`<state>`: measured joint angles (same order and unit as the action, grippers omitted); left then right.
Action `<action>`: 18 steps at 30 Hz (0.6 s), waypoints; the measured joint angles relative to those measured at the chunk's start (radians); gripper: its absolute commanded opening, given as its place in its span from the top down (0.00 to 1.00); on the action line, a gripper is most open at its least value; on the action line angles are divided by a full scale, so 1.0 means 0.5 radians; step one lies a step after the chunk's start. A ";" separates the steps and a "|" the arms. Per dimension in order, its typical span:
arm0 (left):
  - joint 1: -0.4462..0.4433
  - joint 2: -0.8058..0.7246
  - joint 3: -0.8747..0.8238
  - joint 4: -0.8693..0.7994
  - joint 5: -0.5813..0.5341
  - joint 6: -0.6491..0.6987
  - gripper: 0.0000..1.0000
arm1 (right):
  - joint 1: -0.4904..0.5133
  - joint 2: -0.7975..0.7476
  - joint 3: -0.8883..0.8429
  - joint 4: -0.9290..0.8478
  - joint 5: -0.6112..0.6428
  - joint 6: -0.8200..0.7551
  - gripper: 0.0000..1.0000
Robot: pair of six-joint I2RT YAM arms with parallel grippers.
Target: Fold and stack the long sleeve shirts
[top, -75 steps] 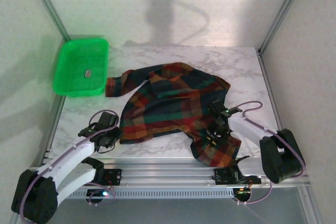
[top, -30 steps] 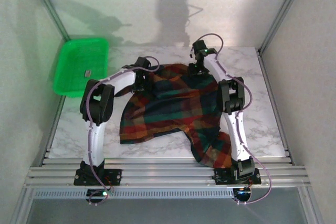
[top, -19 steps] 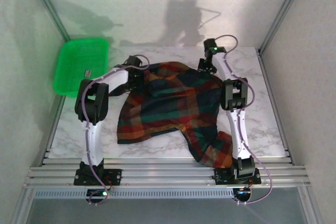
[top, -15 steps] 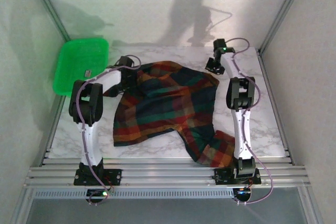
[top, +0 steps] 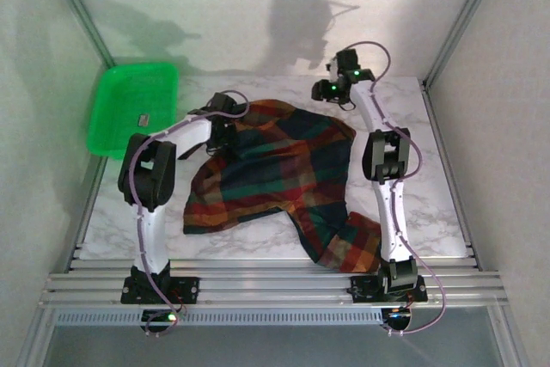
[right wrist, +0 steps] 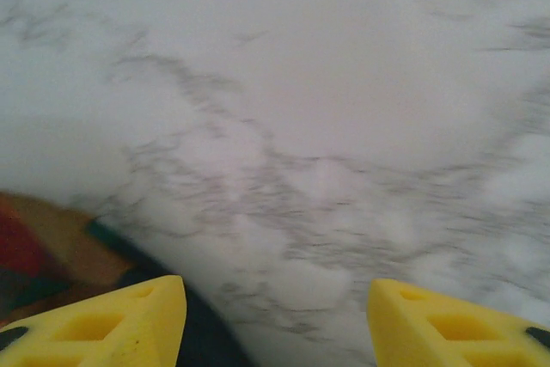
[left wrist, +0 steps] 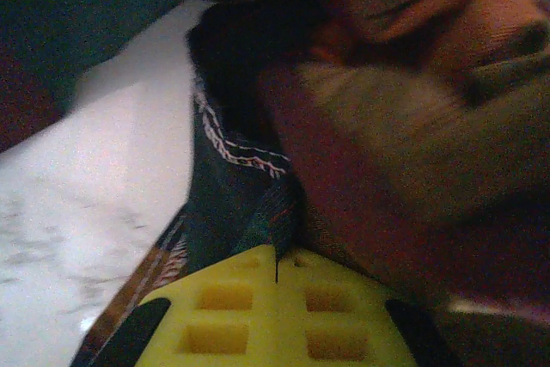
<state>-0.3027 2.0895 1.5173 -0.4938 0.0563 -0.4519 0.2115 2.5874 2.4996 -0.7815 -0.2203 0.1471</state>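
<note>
Landmark: bright green plastic tray (top: 120,118), far-left corner of marble tabletop (top: 404,126).
Writing/labels: small dark item (top: 143,119) lies on tray floor; too small to read. No brand legible on cloth in the wrist views.
Task thing: plaid shirt (top: 275,182), checked dk green, red, orange, navy. Lies spread and rumpled on tabletop, to the right of tray. One cloth end reaches close to tray's near-right corner; the lobe furthest from tray lies by the R arm's base.
L gripper (top: 223,126): right of tray, near it, down on the shirt edge closest to tray.
L jaws: together, pinching shirt cloth.
R gripper (top: 332,90): well right of tray, about level w/ tray's far rim, above bare marble just beyond the shirt's far edge.
R jaws: apart, nothing between them.
Top cam extra: whole layout, i.e. tray, both arms stretched away from their bases, full shirt outline.
L wrist cam extra: L gripper (left wrist: 277,268) w/ yellow pads (left wrist: 223,315) meeting on a dark stitched hem; bunched shirt (left wrist: 387,126) folds in brown-orange and navy close up; bare marble tabletop (left wrist: 86,212) beside the hem. Blurred.
R wrist cam extra: R gripper (right wrist: 275,298) w/ yellow fingertips (right wrist: 112,320) wide apart over bare marble tabletop (right wrist: 301,83); a bit of shirt (right wrist: 43,247) at the tray-side fingertip.
</note>
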 measured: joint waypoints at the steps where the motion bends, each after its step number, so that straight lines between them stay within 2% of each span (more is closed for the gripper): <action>1: -0.024 0.029 0.029 -0.001 -0.001 0.008 0.98 | 0.024 0.002 0.000 -0.007 -0.018 -0.040 0.40; 6: -0.127 0.174 0.164 -0.007 -0.004 0.021 0.99 | 0.053 0.014 -0.001 -0.040 -0.005 -0.188 0.39; 10: -0.180 0.182 0.186 -0.008 -0.008 0.021 0.99 | 0.053 0.054 0.014 -0.061 0.100 -0.256 0.38; 18: -0.208 0.186 0.186 -0.008 -0.009 0.021 0.99 | 0.058 0.100 0.016 -0.184 0.192 -0.330 0.38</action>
<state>-0.4065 2.1826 1.6104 -0.4980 0.0517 -0.4412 0.2405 2.6373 2.5076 -0.8734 -0.1242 -0.0177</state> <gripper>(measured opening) 0.035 0.624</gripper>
